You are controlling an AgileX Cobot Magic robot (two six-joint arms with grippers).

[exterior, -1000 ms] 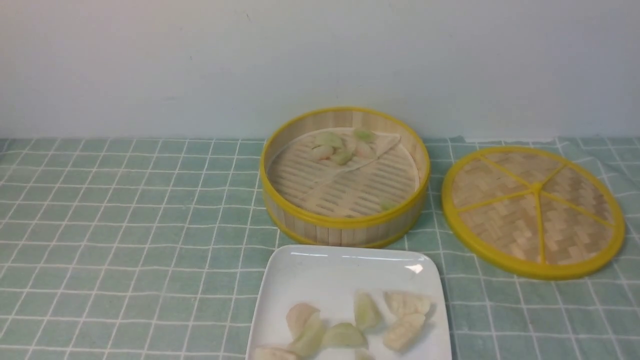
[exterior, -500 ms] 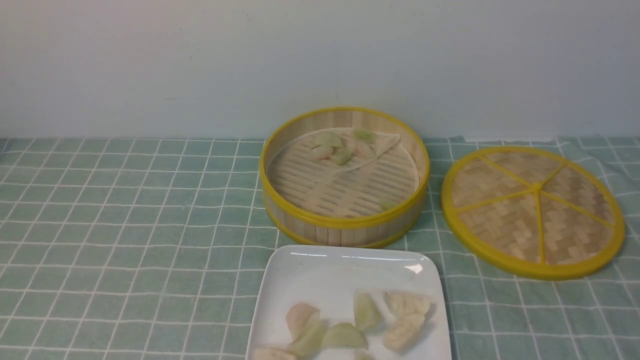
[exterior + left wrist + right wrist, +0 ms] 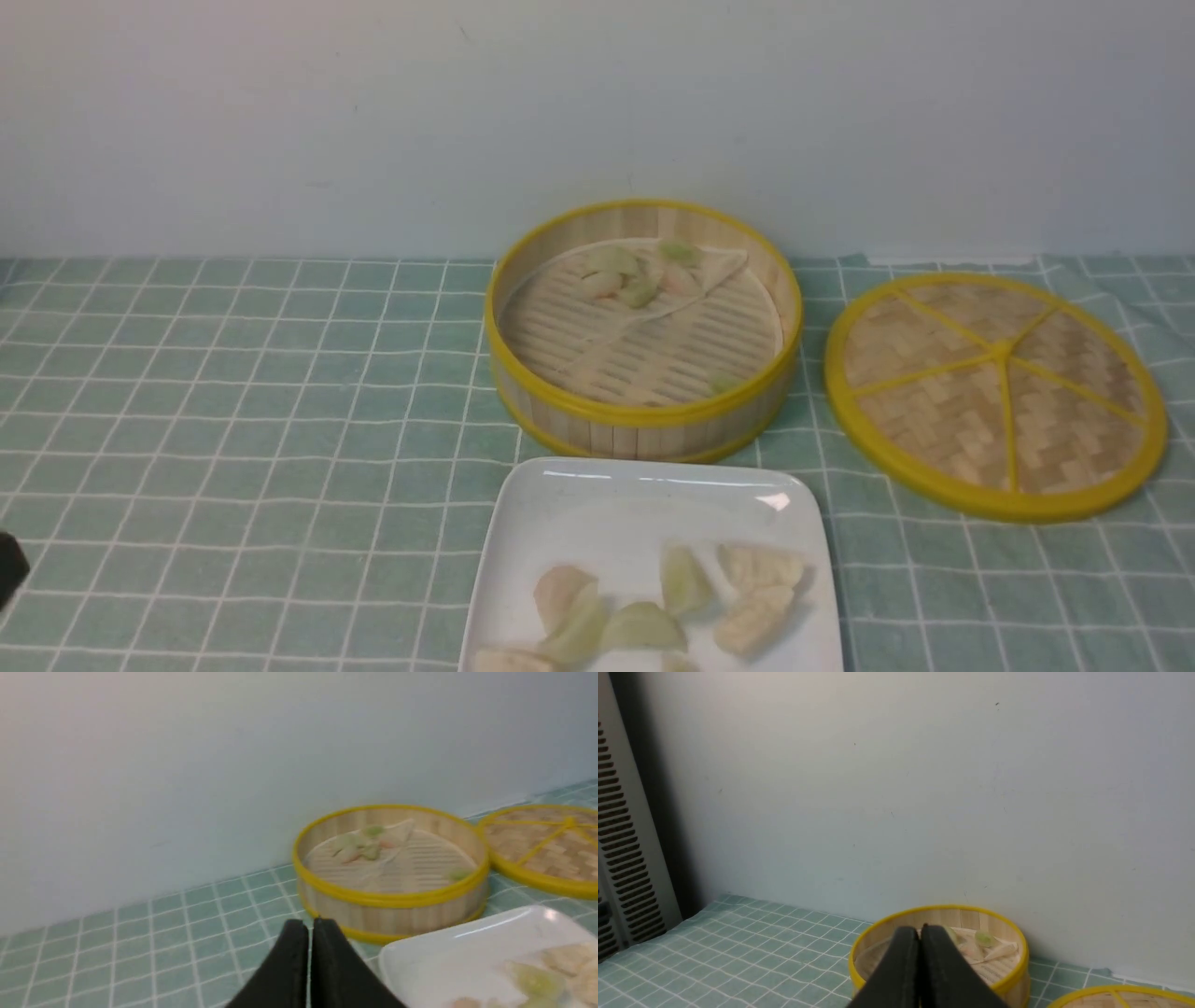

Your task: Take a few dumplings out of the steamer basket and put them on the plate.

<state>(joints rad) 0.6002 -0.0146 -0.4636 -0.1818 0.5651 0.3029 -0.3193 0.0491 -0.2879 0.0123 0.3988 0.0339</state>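
Note:
The steamer basket [image 3: 644,415] stands at the table's middle back, with a few dumplings [image 3: 627,276] on the folded paper liner at its far side and one green one [image 3: 724,383] by its near wall. The white plate [image 3: 644,495] lies in front of it with several dumplings [image 3: 681,581] on its near half. My left gripper [image 3: 310,926] is shut and empty, high over the cloth to the left of plate and basket; a dark bit of it [image 3: 9,565] shows at the front view's left edge. My right gripper [image 3: 920,929] is shut and empty, raised on the near side of the basket [image 3: 1008,980].
The flat woven lid [image 3: 997,392] with yellow spokes lies to the right of the basket. A green checked cloth [image 3: 233,420] covers the table, and a pale wall stands close behind. A slatted grey panel [image 3: 621,858] shows in the right wrist view.
A dark part of my left gripper has come into the front view at its lower left edge. Basket, plate, lid and dumplings have not moved.

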